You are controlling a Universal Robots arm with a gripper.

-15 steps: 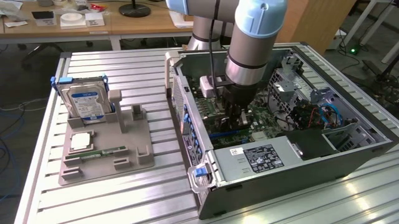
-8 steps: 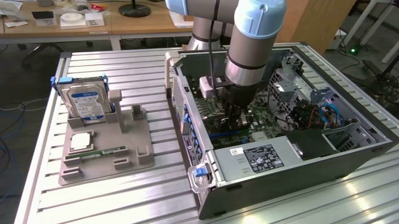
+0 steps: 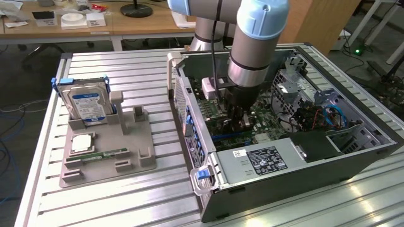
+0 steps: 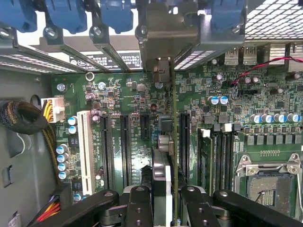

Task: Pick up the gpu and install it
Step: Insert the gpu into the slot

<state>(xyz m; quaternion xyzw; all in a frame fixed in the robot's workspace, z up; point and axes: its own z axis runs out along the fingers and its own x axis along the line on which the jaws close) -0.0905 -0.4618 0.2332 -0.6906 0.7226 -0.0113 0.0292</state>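
The gpu stands edge-on between my fingertips, low over the green motherboard inside the open computer case. Its metal end bracket reaches the rear slot openings beneath the blue latches. My gripper is shut on the card, with one black finger on each side. The card lines up among the long black expansion slots; I cannot tell whether it is seated. In the exterior view my gripper reaches straight down into the case, and the arm hides the card.
A grey fixture on the exterior view's left holds the silver hard drive, a green memory stick and a square chip. Inside the case are the power supply, a cable bundle and the processor socket.
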